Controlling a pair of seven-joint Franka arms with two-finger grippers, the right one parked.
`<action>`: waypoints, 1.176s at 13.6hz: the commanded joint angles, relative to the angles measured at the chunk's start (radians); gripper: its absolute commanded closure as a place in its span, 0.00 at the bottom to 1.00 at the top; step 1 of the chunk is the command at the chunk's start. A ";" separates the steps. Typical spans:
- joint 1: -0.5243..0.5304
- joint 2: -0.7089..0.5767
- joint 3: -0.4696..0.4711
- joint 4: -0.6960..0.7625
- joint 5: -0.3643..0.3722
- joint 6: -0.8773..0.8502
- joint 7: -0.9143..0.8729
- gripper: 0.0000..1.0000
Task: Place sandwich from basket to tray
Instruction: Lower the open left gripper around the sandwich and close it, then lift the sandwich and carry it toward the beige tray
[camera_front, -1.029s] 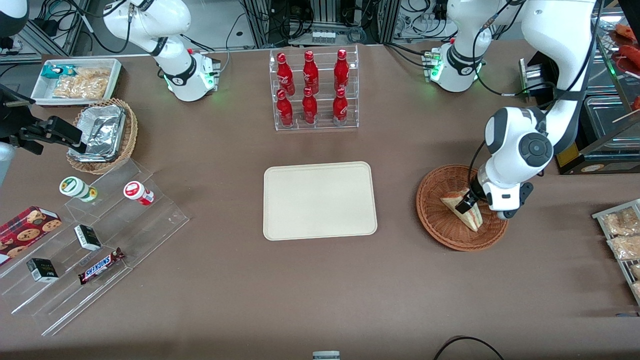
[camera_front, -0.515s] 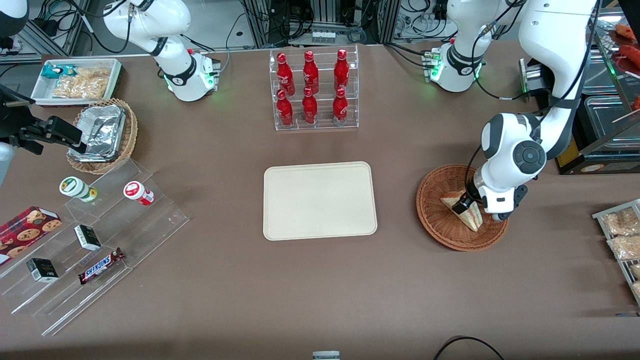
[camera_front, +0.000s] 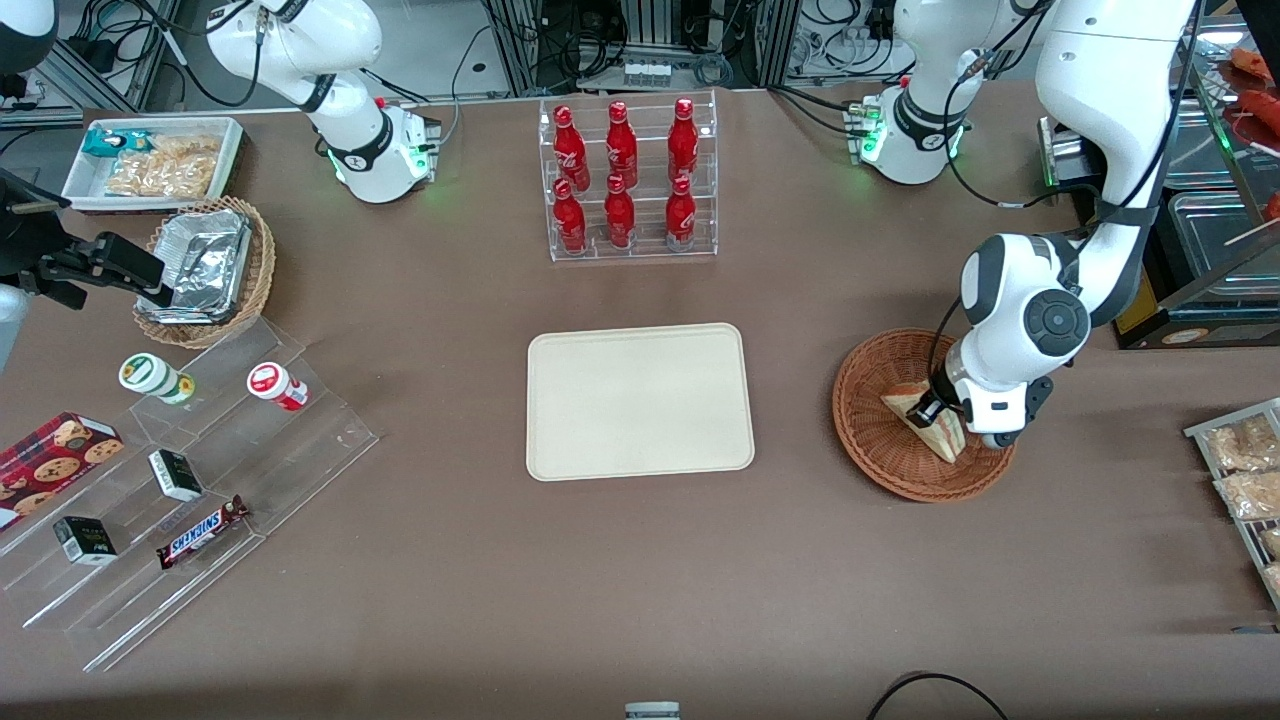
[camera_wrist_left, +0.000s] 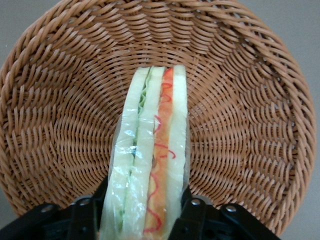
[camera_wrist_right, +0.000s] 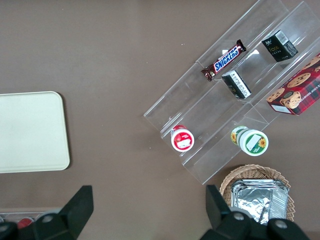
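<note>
Brown tabletop: your gripper (camera_wrist_left: 144, 212) seems clamped on the sandwich (camera_wrist_left: 150, 150), still in the basket (camera_wrist_left: 240, 100); tray (camera_front: 640, 400) awaits.

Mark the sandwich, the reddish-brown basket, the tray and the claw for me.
sandwich (camera_wrist_left: 150, 150): left wrist view, on its filling stripe.
basket (camera_front: 872, 440): front view, on bare woven wall.
tray (camera_front: 640, 400): front view, on its bare middle.
claw (camera_front: 937, 412): front view, at the fingertips flanking the sandwich, inside the basket.

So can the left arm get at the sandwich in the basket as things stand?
Probably yes: the gripper is down in the basket with a finger on each side of the sandwich, which stands on edge with nothing covering it.
</note>
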 joint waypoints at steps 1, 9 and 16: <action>-0.004 -0.019 -0.001 0.012 0.000 -0.003 0.023 0.92; -0.006 -0.004 -0.131 0.243 0.005 -0.334 0.428 0.91; -0.099 0.135 -0.291 0.474 0.227 -0.449 0.107 0.87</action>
